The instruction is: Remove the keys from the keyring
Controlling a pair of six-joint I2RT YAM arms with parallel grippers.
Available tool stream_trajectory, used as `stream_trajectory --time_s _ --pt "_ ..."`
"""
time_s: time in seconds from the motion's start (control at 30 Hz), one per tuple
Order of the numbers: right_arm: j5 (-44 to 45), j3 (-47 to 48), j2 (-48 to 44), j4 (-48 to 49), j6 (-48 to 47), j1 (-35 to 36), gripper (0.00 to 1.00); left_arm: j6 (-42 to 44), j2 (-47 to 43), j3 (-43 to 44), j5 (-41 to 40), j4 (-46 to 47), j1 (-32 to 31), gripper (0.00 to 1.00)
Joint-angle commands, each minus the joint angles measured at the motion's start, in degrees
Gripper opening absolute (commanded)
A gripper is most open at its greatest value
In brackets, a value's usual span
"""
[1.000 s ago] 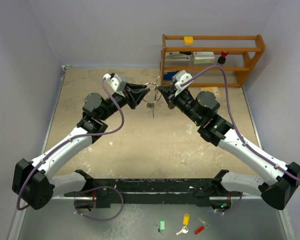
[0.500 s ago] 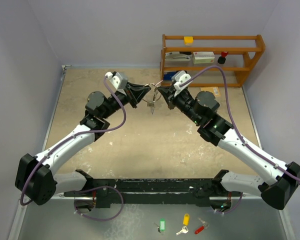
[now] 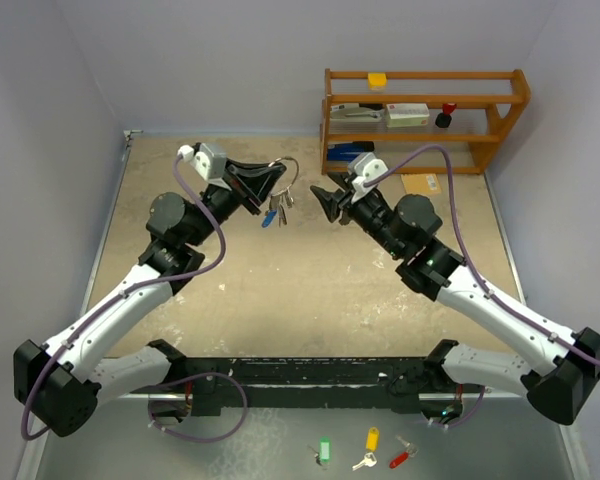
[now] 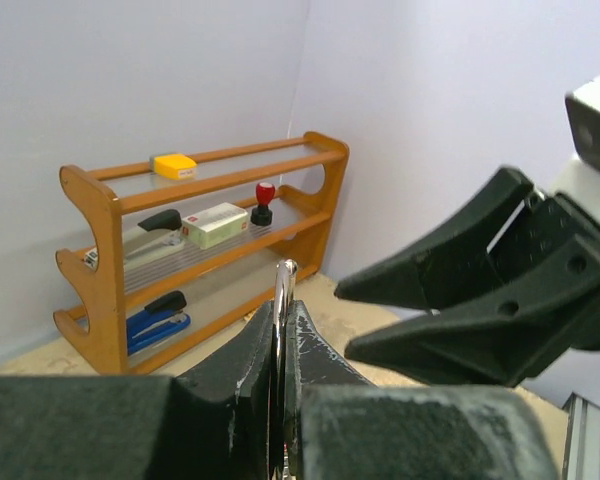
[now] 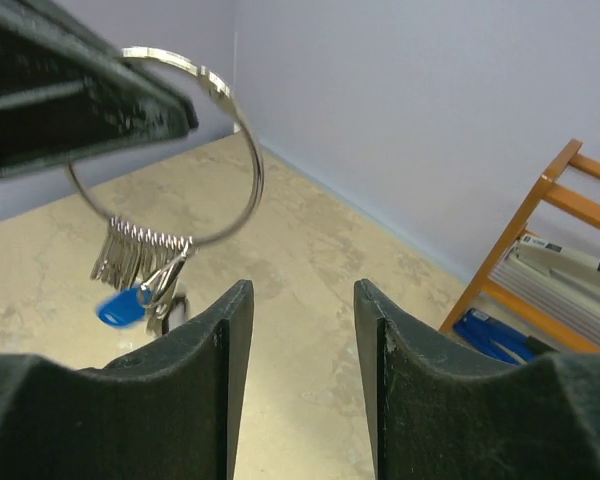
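Above the tan desk (image 3: 310,290), near its far edge, the keyring (image 5: 256,175) hung clamped in the left gripper (image 3: 271,181), with the keys (image 3: 274,208) bunched at its bottom. Beside it, not touching, the right gripper (image 3: 325,196) held its fingers parted and empty. A wooden rack (image 3: 425,75) stood at the far right corner.

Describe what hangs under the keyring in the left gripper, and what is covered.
Under the keyring, pinched by the left gripper, hangs a bunch of silver keys with a blue-headed key. They overlap, so their count is hidden.
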Motion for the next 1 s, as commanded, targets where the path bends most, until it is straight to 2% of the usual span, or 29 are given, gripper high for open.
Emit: stream_trajectory --time_s 0.0,0.2,0.3,0.33,0.5,0.97 --pt "-1.1 -3.05 -2.76 5.5 -0.44 0.18 0.48 -5.04 -1.0 1.3 -4.93 4.77 -0.14 0.0" --pt "-4.38 -12.3 -2.68 12.78 3.95 0.12 0.44 -8.31 0.77 1.73 -4.47 7.44 -0.14 0.0" --pt "-6.26 -15.27 -1.7 17.12 5.17 0.12 0.27 -9.44 1.38 2.13 -3.84 8.28 -0.14 0.0" --pt "-6.52 -16.02 -1.34 18.4 5.43 0.14 0.25 -9.86 1.51 2.29 -3.76 8.41 -0.14 0.0" --pt "-7.66 -15.91 0.94 21.33 5.37 0.15 0.28 -10.82 1.99 2.46 -3.26 9.03 -0.14 0.0" --pt "-8.8 -12.54 4.9 25.36 5.61 0.2 0.29 -13.44 3.09 1.51 -2.69 12.43 -0.14 0.0"
